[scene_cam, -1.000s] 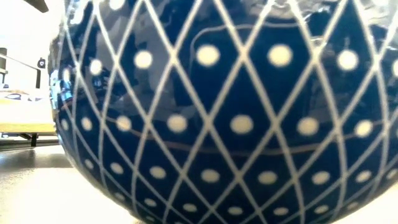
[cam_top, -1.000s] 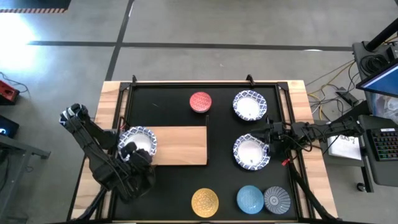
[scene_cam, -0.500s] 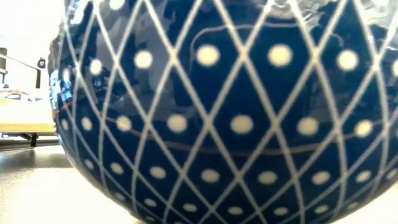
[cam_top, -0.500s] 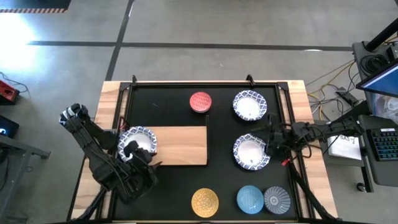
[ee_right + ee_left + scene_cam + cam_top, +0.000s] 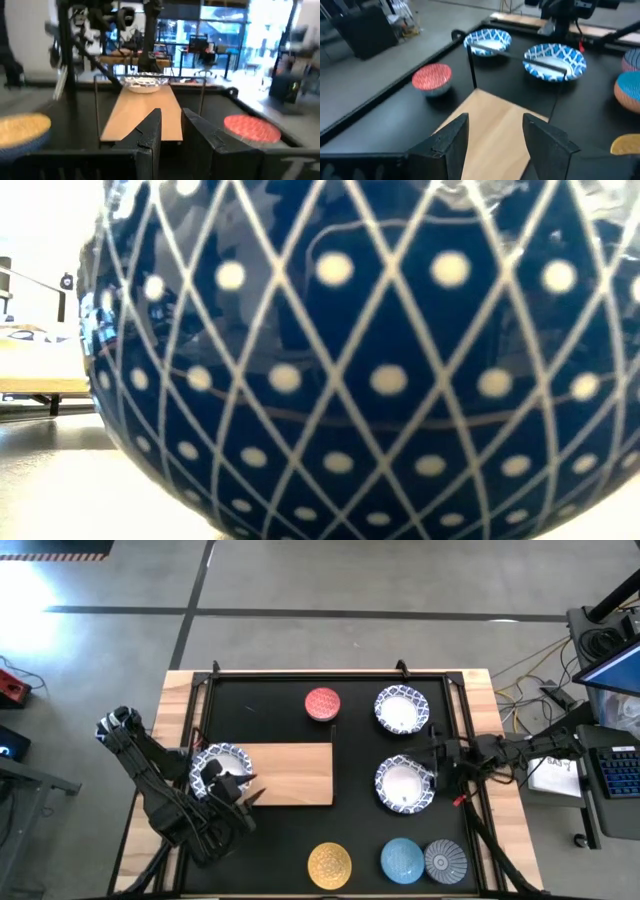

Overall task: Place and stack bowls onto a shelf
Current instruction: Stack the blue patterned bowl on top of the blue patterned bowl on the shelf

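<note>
The light-wood shelf (image 5: 290, 776) lies flat on the black table. A large blue-rimmed white bowl (image 5: 218, 764) sits on its left end. My left gripper (image 5: 248, 788) (image 5: 492, 132) hovers open just right of that bowl, over the board and touching nothing. Two more large bowls (image 5: 401, 710) (image 5: 403, 786) stand on the table's right half. My right gripper (image 5: 432, 755) (image 5: 171, 125) hangs by the nearer one's far-right rim, open by a narrow gap and empty. The red bowl (image 5: 322, 703) is far of the shelf. Yellow (image 5: 329, 865), light blue (image 5: 402, 860) and grey-blue (image 5: 444, 860) bowls line the near edge.
The yellow bowl's dark lattice-and-dot wall (image 5: 360, 360) fills the low view. Thin black posts (image 5: 471, 65) rise at the shelf's far-right corner. Bare board (image 5: 495, 130) lies to the right of the placed bowl. Cables and a desk stand off the table's right edge.
My left gripper has moved a little toward the table's right, from over the near rim of the bowl on the shelf to beside it, over the board. The bowl has stayed put. My right gripper has shifted only slightly near the large bowl.
</note>
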`<state>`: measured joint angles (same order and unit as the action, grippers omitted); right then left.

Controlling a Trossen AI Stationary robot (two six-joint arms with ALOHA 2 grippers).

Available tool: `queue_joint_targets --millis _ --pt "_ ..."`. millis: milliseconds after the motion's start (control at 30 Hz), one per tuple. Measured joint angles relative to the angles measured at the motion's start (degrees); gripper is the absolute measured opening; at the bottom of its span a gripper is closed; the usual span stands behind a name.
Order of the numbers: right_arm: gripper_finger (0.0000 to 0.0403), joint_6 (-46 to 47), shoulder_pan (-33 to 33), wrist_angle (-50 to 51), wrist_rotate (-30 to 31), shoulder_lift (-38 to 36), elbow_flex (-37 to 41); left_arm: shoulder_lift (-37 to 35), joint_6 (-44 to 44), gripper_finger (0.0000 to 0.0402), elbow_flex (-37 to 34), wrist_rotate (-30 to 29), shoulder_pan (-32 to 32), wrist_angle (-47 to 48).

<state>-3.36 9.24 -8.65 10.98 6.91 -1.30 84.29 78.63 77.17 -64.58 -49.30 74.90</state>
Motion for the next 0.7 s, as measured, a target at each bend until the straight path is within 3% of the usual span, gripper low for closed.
queue_joint_targets --millis 300,533,633,700 --pt "0.0063 8.12 -0.05 -1.9 22.18 0.31 0.0 0.0 0.39 0.0169 -0.04 -4.16 0.11 -0.11" --pt "0.0063 15.09 -0.09 -2.76 27.86 0.31 0.0 0.0 1.84 0.0169 -0.04 -4.52 0.24 -0.11" --pt "0.0063 16.13 -0.22 -4.11 35.31 0.29 0.0 0.0 1.84 0.0169 -0.04 -4.5 0.28 -0.11" --pt "0.0063 18.8 -0.16 -4.6 37.01 0.31 0.0 -0.02 1.84 0.0169 -0.04 -4.48 0.28 -0.11"
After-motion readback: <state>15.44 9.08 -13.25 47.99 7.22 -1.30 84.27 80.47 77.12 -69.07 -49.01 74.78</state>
